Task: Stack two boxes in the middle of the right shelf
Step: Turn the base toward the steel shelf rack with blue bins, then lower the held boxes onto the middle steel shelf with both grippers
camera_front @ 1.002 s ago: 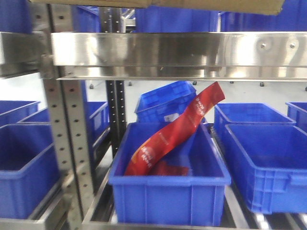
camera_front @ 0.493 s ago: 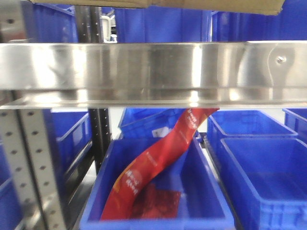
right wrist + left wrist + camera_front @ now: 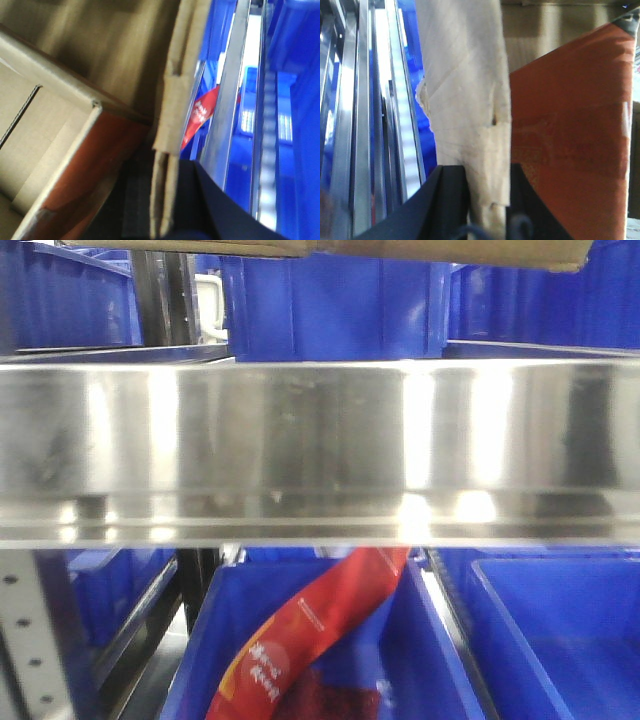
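- Exterior front-facing view: you are looking straight at the shelf (image 3: 320,450). Its shiny steel front lip spans the full width of the frame, blurred and mirror-bright.
- Above the lip, along the very top edge of the frame, you see the brown underside of the box (image 3: 330,250). A band of blue shows between box and lip, so the two do not touch in this view. You cannot tell from here whether the box rests on anything.
- Behind and above the lip stands a row of blue bins (image 3: 335,305).
- Below the lip sits a lower bin (image 3: 440,640), also blue. It holds a long red packet (image 3: 310,635) that leans up toward the lip's underside.
- Below the lip at the far left, a perforated steel post (image 3: 25,640) stands upright.
- Left wrist view: your left gripper (image 3: 487,172) is pinching a pale, wrinkled wall of the box, one black finger on each face. A reddish panel (image 3: 570,140) lies on the inner side, and the shelf's steel edges run just past the outer finger.
- Right wrist view: your right gripper (image 3: 165,182) is clamped on another cardboard wall of the box, a dark finger on either side. The shelf's steel edge runs just beyond it, and part of the red packet shows between them.
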